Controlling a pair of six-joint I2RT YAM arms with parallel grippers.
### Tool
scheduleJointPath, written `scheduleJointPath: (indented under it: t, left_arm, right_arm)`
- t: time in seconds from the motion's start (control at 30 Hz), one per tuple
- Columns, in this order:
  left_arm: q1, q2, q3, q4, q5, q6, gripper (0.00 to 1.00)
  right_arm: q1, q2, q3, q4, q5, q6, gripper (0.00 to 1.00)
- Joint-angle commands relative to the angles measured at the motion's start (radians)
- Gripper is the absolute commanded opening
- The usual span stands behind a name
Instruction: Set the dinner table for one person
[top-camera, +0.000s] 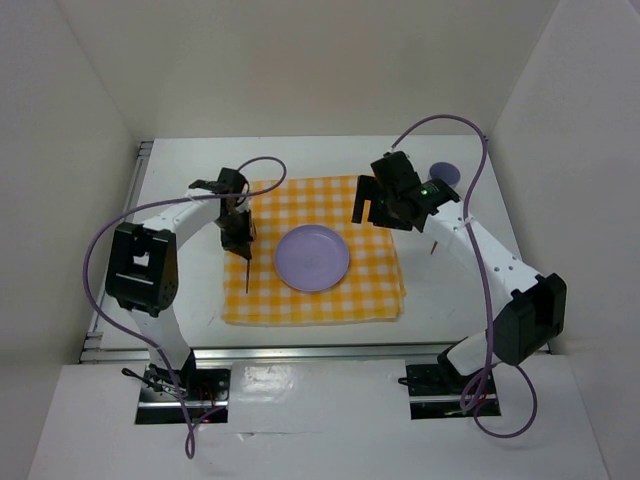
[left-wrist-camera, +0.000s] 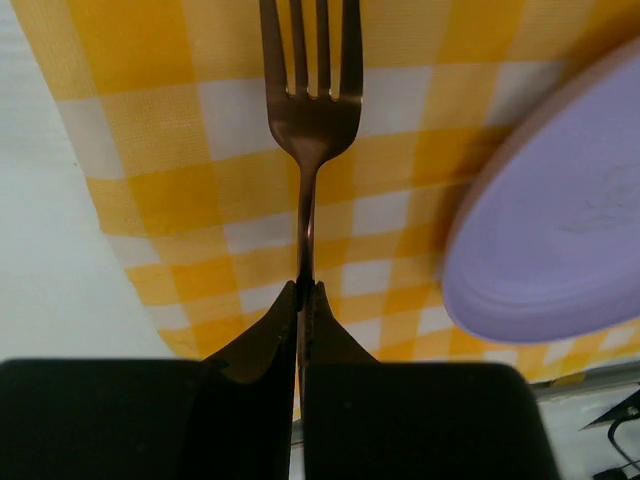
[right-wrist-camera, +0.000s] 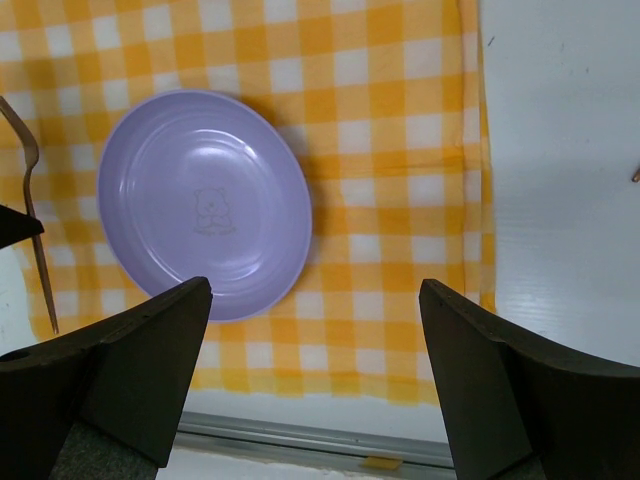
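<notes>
The white dinner table (top-camera: 450, 300) carries a yellow-and-white checked cloth (top-camera: 370, 290) with a purple plate (top-camera: 312, 258) on its middle. My left gripper (top-camera: 240, 235) is shut on the handle of a copper-coloured fork (left-wrist-camera: 310, 110) and holds it over the cloth's left part, left of the plate (left-wrist-camera: 560, 220). The tines point away from the wrist camera. My right gripper (top-camera: 372, 205) hangs open and empty above the cloth's far right corner. In the right wrist view the right gripper (right-wrist-camera: 312, 290) frames the plate (right-wrist-camera: 200, 200) and the cloth (right-wrist-camera: 400, 150), with the fork (right-wrist-camera: 30, 190) at the left edge.
A purple cup (top-camera: 444, 172) stands at the back right of the table. A thin dark utensil (top-camera: 434, 247) lies right of the cloth, partly under the right arm. A metal rail (top-camera: 300, 352) runs along the near edge. White walls enclose the table.
</notes>
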Motion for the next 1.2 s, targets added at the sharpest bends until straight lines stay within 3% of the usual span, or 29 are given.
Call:
scheduleJointPath:
  t: [0.0,0.17,0.37,0.93,1.03,1.07,1.13,1.17]
  left_arm:
    - [-0.039,-0.012,0.008,0.046,-0.065,-0.101,0.00]
    - [-0.117,0.064,-0.012,0.055,-0.199,-0.124,0.00]
    - [-0.118,0.095,0.013,0.043,-0.312,-0.124,0.00]
    - [-0.118,0.153,0.070,0.035,-0.312,-0.104,0.00]
    - [-0.118,0.153,0.070,0.035,-0.291,-0.081,0.09]
    - [-0.118,0.153,0.061,0.035,-0.279,-0.072,0.18]
    - [-0.118,0.153,0.060,0.045,-0.270,-0.060,0.26]
    - [-0.118,0.153,0.048,0.045,-0.269,-0.060,0.40]
  right_arm:
    - [-0.004,-0.063,-0.002,-0.033,0.034,0.018,0.93]
    - [-0.004,-0.072,-0.022,-0.024,0.044,0.027,0.93]
    - [-0.004,-0.063,-0.022,-0.033,0.054,0.027,0.93]
    - [-0.004,-0.072,-0.031,-0.022,0.054,0.027,0.94]
    - [-0.004,-0.072,-0.040,-0.022,0.054,0.027,0.94]
    - [-0.004,-0.072,-0.040,-0.022,0.054,0.027,0.94]
    - [-0.004,-0.072,-0.040,-0.022,0.054,0.027,0.94]
    - [-0.004,-0.072,-0.040,-0.022,0.054,0.027,0.95]
